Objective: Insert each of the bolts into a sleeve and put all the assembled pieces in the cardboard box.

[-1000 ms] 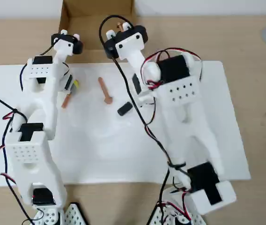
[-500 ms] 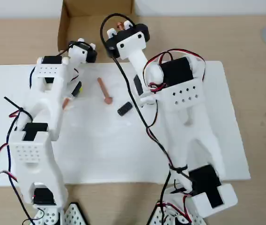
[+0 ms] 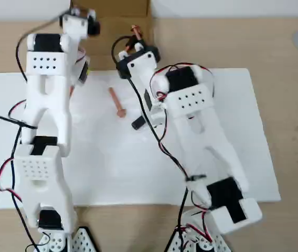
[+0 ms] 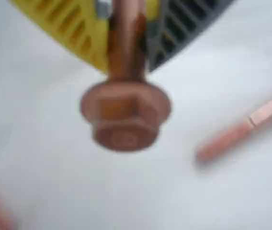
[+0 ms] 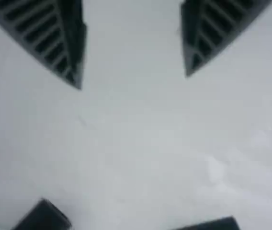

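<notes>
Left gripper [image 4: 126, 33] is clamped on the copper bolt [image 4: 125, 115] by its shank, over the white mat [image 4: 45, 182]; right gripper [image 5: 131, 48] sits wide apart. Bolt looks light, stiff, probably slick metal, so holding near the head seems safest

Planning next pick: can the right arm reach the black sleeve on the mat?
Probably yes: the right gripper is open over bare mat, the black sleeve lying uncovered just beside it.

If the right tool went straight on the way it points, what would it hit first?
Probably the bare white sheet; the right tool is open, nothing else ahead, though depth is unclear.
</notes>
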Robot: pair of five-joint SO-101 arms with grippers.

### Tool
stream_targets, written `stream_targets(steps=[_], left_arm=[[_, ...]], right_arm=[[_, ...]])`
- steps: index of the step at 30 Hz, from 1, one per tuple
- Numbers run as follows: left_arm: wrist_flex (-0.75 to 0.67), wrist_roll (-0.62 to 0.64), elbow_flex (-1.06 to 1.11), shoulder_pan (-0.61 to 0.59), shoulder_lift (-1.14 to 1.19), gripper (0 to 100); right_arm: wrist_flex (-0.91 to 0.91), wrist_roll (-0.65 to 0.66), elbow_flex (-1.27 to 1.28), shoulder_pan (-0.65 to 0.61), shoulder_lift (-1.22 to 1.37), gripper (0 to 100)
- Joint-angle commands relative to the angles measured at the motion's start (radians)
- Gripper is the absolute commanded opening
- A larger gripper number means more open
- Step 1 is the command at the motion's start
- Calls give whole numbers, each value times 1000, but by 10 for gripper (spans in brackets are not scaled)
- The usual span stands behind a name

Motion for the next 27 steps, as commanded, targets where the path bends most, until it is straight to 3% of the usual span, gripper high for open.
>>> stream_targets(steps=[1, 8, 12, 15, 22, 27], left_arm=[[26, 95, -173, 18, -58, 8], [26, 244, -44, -5, -251, 9], [25, 269, 235, 5, -452, 9], [0, 265, 483, 5, -624, 11], [-324, 227, 1125, 5, -1084, 11], [-471, 226, 1462, 5, -1362, 10]], right_arm=[[-48, 9, -4, -21, 30, 171], [-37, 0, -76, -21, 133, 171], [8, -213, -114, -18, 166, 171], [25, -299, -156, -19, 202, 171], [17, -617, -263, -67, 285, 172], [8, -829, -344, -116, 410, 173]])
